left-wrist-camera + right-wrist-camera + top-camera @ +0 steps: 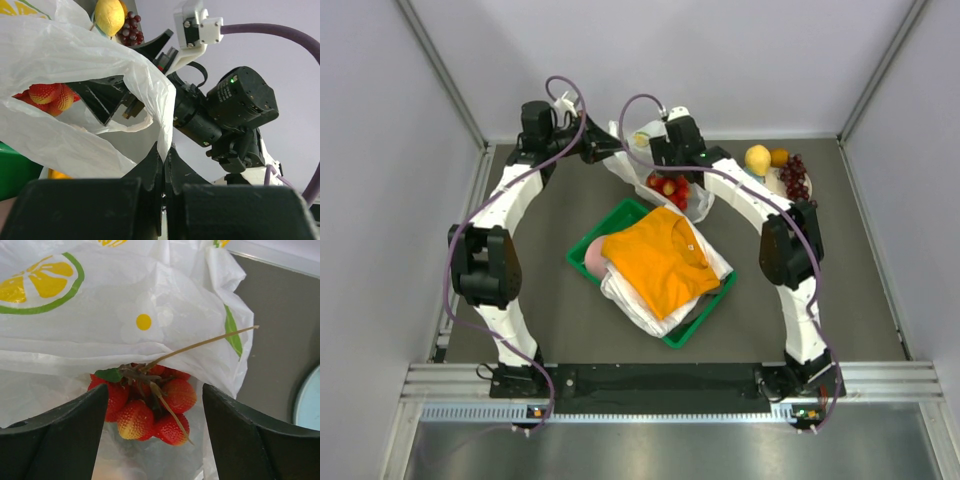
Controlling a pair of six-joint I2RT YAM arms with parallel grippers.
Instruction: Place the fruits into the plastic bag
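Strawberries in plastic bag (stem: right wrist only)

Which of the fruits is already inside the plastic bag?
The red strawberry bunch, lying in the plastic bag mouth; the yellow pear, orange and grapes sit outside, on the plate.

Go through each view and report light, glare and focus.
Top external: even, soft light, faint shadows, the green tray sharp. Left wrist: the left gripper dark and blurred near the lens, the plastic bag glowing, almost washed out. Right wrist: strawberries crisp, the right gripper a soft dark shape.
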